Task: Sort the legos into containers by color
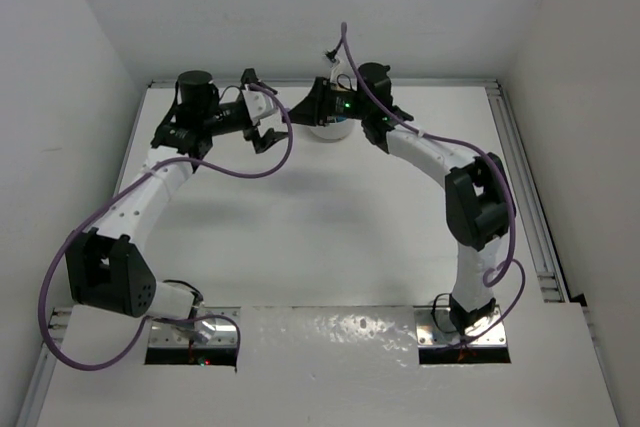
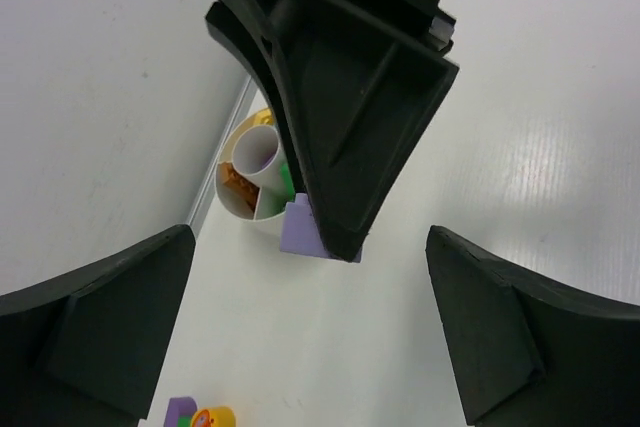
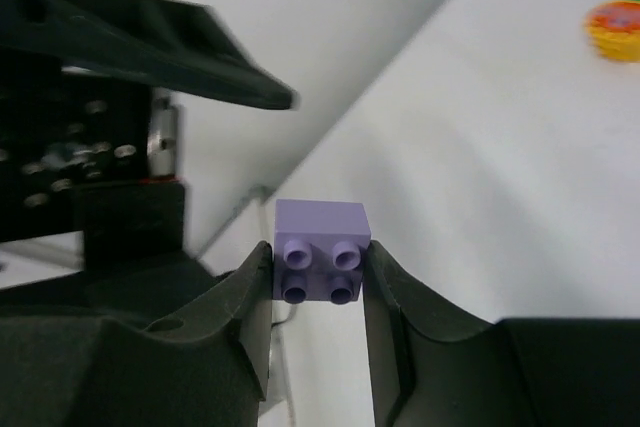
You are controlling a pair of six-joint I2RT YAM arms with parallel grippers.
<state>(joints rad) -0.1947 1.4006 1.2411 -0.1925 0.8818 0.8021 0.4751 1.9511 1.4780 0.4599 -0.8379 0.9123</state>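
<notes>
A lilac lego (image 3: 320, 247), studs facing the camera, sits clamped between the two pads of my right gripper (image 3: 318, 269). In the left wrist view the same brick (image 2: 300, 232) hangs off a black right finger (image 2: 350, 147), close against the near rim of the round white dish (image 2: 232, 209). Its wedge containers hold an orange lego (image 2: 238, 182), a green one (image 2: 287, 184) and a yellow one (image 2: 262, 117). My left gripper (image 2: 310, 337) is wide open, empty, just short of the brick. From above, both grippers (image 1: 262, 137) (image 1: 302, 113) meet by the dish (image 1: 330, 130).
Loose pieces lie on the table near my left gripper: a purple lego (image 2: 180, 412) and a yellow-orange one (image 2: 212, 417), the latter also far off in the right wrist view (image 3: 615, 27). The dish stands by the back wall and a metal rail (image 2: 215, 177).
</notes>
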